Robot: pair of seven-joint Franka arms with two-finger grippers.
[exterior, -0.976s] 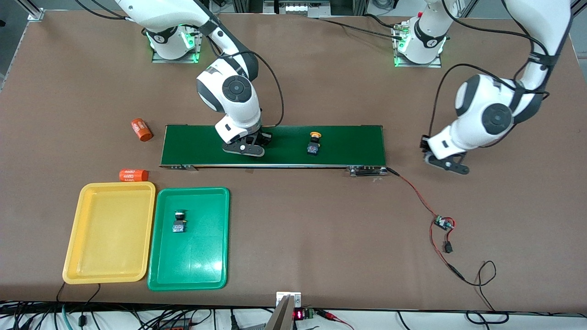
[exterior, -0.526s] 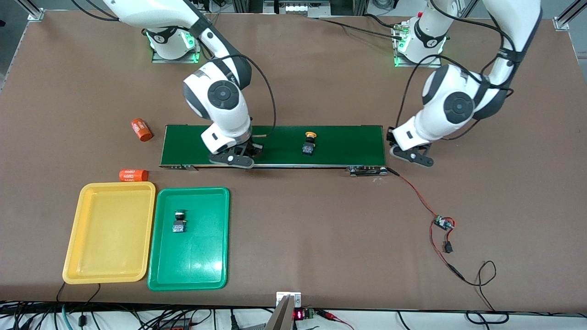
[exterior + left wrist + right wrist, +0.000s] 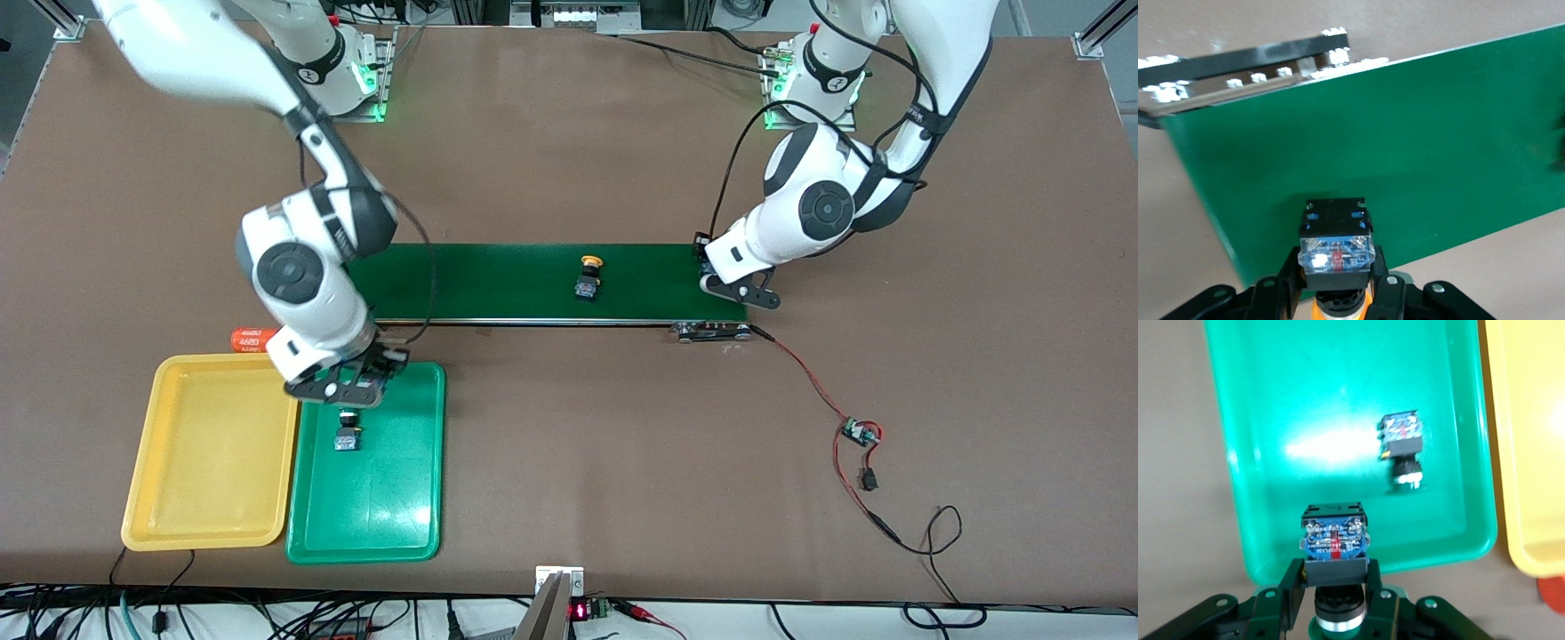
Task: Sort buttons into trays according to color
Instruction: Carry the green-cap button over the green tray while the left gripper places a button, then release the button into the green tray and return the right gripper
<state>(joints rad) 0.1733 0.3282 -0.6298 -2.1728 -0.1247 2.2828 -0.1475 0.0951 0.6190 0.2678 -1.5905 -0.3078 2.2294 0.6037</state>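
Because its cap is green, the green button [image 3: 1335,543] is hanging clamped in the right gripper [image 3: 342,388] over the green tray [image 3: 400,524] — one green-capped switch [image 3: 347,433] is lying there. The left gripper [image 3: 742,293] is pinching an orange-capped button [image 3: 1336,248] over the conveyor belt [image 3: 507,280] — probably feeding it; another yellow-capped button [image 3: 587,277] is riding mid-belt, and the yellow tray [image 3: 178,524] is sitting bare.

- A long dark-green conveyor belt [image 3: 533,283] lies across the middle of the brown table [image 3: 578,444].
- An orange cylinder [image 3: 252,339] with printed text lies on the table, partly hidden.
- A red-and-black wire [image 3: 805,378] leads from the belt's end to a small circuit board [image 3: 861,433].
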